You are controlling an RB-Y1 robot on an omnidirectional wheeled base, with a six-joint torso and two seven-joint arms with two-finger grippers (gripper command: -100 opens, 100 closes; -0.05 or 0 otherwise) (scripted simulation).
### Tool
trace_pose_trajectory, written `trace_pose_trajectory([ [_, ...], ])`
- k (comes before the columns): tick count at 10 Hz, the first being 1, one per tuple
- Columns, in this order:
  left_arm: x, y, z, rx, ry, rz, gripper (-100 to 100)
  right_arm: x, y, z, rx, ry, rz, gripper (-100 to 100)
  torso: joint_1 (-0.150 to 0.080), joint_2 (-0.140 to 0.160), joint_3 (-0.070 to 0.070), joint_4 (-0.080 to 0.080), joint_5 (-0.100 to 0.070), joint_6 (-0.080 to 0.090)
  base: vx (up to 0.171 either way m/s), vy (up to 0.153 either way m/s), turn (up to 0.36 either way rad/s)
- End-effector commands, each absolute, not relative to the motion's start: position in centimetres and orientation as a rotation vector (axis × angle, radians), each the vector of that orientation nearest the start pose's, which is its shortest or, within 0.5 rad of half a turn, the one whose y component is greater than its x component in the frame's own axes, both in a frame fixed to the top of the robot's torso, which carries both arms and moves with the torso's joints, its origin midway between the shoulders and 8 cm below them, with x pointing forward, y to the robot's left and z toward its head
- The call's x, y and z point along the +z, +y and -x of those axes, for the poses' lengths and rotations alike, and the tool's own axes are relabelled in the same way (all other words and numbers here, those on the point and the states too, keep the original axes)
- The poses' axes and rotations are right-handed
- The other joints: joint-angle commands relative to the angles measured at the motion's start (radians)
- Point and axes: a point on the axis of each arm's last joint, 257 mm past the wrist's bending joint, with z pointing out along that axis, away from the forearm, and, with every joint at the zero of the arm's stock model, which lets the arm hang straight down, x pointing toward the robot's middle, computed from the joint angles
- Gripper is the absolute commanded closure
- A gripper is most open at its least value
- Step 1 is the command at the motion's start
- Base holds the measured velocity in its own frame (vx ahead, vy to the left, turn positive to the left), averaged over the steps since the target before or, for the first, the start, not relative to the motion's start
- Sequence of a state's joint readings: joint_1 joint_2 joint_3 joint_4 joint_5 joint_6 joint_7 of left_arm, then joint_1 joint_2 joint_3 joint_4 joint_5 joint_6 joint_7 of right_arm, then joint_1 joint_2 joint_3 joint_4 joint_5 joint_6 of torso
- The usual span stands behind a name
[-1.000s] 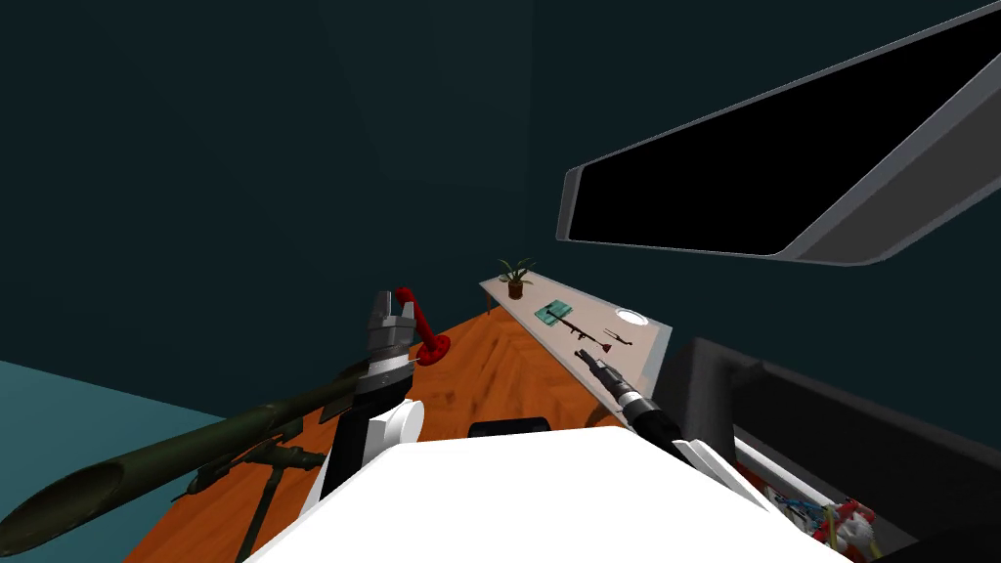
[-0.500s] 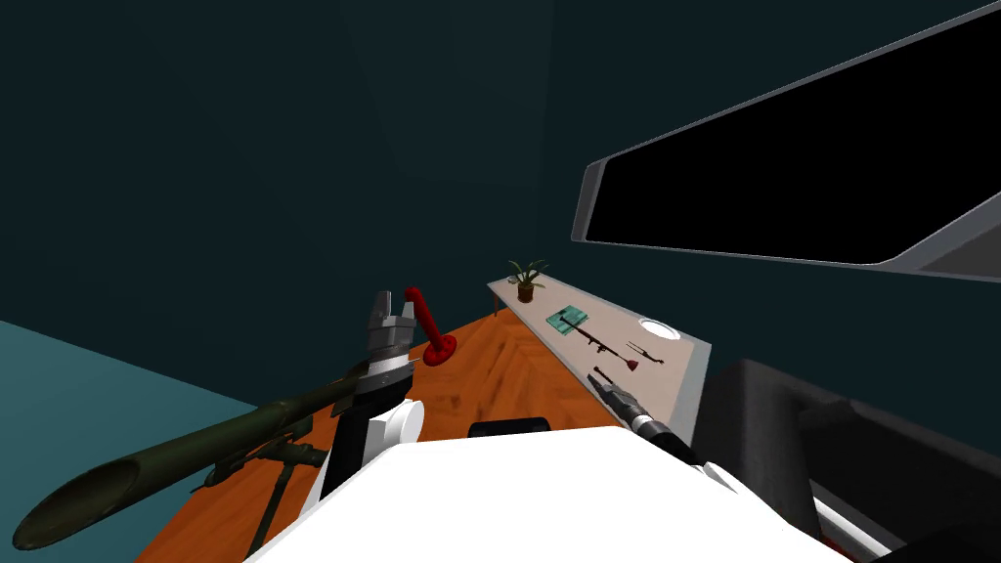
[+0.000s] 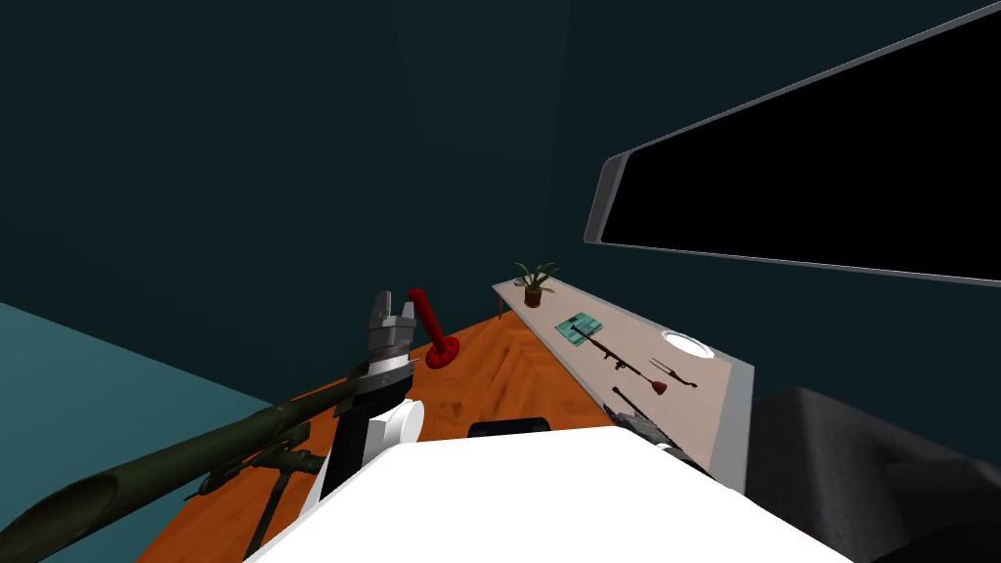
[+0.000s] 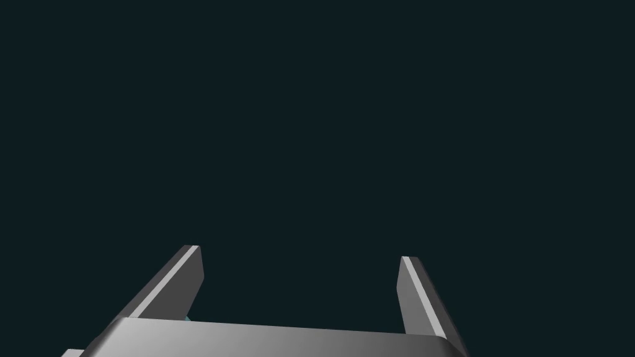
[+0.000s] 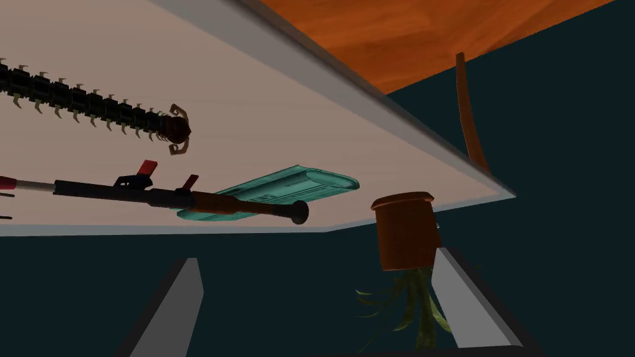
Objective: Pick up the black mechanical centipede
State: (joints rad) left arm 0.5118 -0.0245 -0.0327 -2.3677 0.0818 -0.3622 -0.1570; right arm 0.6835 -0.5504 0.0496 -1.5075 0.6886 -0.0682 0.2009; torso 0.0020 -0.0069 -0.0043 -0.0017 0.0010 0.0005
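ahead of my right pincer (image 5: 316, 257) and off toward one finger's side, the black centipede (image 5: 93, 105) lies stretched out flat on the long pale table (image 5: 279, 111), its reddish head end turned toward the middle of the tabletop. a toy rifle (image 5: 155, 195) lies alongside it, near but apart, with its butt end reaching over a teal case (image 5: 291, 186). a potted plant (image 5: 406, 229) stands at the table's far end, beyond my fingertips. the right pincer is spread wide and empty, well apart from the centipede. i judge it is held that way and aimed along the tabletop so the wrist camera can line up the approach. with the rifle so close to the target, i'd want the fingers to straddle the thin body across its width, clear of the rifle. my left pincer (image 3: 393, 305) is raised out front near a red stand (image 3: 435, 337), fingers apart and holding nothing. i think it is parked there to keep out of the working arm's way.
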Motion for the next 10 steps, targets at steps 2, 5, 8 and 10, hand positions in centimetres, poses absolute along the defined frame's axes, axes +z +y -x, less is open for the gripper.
trace_pose_trajectory([
  [2,3.3,28.1,-34.8,-1.23,0.634,0.716,0,-49.1,-46.7,-18.3,-0.134,2.332,-0.265,-100,0.0,0.001,0.001,0.0,0.0,0.0,0.107,0.002,0.045],
  [5,3.3,28.1,-34.8,-1.23,0.634,0.716,0,-51.3,-48.8,-14.7,-0.252,2.439,-0.15,-100,0.0,0.006,0.004,0.001,0.0,0.0,0.069,0.001,0.041],
  [8,3.3,28.1,-34.8,-1.23,0.634,0.716,0,-52.8,-50.5,-11.5,-0.327,2.515,-0.103,-100,-0.002,0.002,0.001,0.0,0.0,0.0,0.117,-0.023,0.032],
  [10,3.3,28.1,-34.8,-1.23,0.634,0.716,0,-53.7,-51.7,-9.3,-0.385,2.569,-0.045,-100,-0.002,0.003,0.002,0.001,0.0,0.0,0.094,-0.023,0.024],
])
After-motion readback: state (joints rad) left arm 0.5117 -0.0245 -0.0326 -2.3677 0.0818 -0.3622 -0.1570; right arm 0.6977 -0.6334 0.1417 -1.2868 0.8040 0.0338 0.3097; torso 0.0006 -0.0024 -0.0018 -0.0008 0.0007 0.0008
